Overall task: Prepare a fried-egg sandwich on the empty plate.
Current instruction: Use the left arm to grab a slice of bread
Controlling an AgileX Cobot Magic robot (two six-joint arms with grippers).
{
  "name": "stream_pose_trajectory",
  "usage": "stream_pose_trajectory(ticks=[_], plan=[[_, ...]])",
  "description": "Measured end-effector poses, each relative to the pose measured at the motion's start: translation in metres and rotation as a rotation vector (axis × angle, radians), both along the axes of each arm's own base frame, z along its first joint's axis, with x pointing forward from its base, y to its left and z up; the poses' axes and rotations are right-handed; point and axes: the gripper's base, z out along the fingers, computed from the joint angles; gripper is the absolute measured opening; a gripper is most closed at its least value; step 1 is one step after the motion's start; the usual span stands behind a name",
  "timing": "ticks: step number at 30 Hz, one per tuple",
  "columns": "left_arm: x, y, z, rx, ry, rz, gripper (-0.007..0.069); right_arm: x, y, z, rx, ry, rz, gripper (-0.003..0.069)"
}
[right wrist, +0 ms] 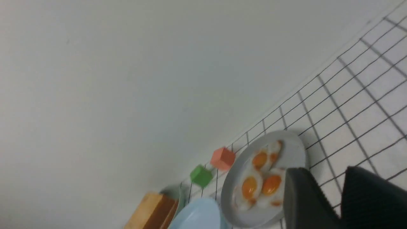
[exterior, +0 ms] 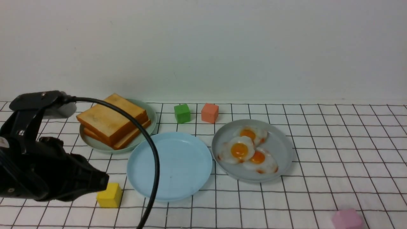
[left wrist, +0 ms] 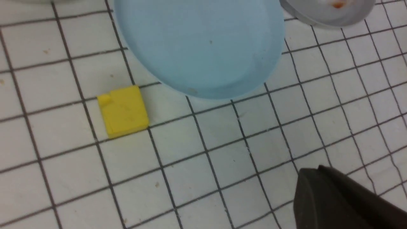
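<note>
Left gripper [exterior: 102, 183] up in the air on the left, fingers pressed tight shut, tip well above the white cloth [exterior: 334, 143] with black lines. Well below that tip, a little yellow block [exterior: 109, 195] flat on the cloth; not touching. A black cable [exterior: 155, 159] in a big curve across the front.

Right gripper [right wrist: 326, 174] only in its own wrist view, up in the air: two dark fingers [right wrist: 302, 203] apart, a strip of cloth showing in the gap, nothing held.

Past the yellow block, the blue plate [exterior: 171, 162]: round, light blue, flat on the cloth, bare inside. In the middle, between the other two plates, a bit nearer the front.

Behind it and to the left, a pale green plate [exterior: 152, 125] with a stack of brown toast [exterior: 111, 122] slices. To the right, a grey plate [exterior: 281, 144], its rim just beside the blue rim, with three fried eggs [exterior: 239, 150] in a heap, white with orange middles. Toast and fried eggs not yet together.

Far back by the wall [exterior: 203, 47], a green block [exterior: 182, 113] and an orange-pink block [exterior: 210, 112] side by side, near but apart. In the front right corner, a pink block [exterior: 346, 219], well apart from the plates
</note>
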Motion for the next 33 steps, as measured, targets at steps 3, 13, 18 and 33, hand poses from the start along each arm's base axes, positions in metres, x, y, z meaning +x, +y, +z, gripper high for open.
stream_pose_trajectory(ticks=[3,13,18,33], plan=[[0.008,0.001,0.000,0.017,-0.052,0.019,-0.0013,-0.002,0.009,0.035,-0.217,0.041,0.124,0.0106],[0.051,-0.007,-0.004,0.095,0.026,0.016,-0.0013,0.041,0.029,0.142,-0.704,0.296,0.540,-0.0008],[0.078,-0.020,-0.008,0.168,0.073,0.007,-0.0013,0.064,0.053,0.153,-0.787,0.325,0.739,0.0000],[0.202,-0.029,-0.031,0.446,0.056,0.069,0.0113,0.073,0.068,0.146,-0.881,0.332,0.822,0.0008]])
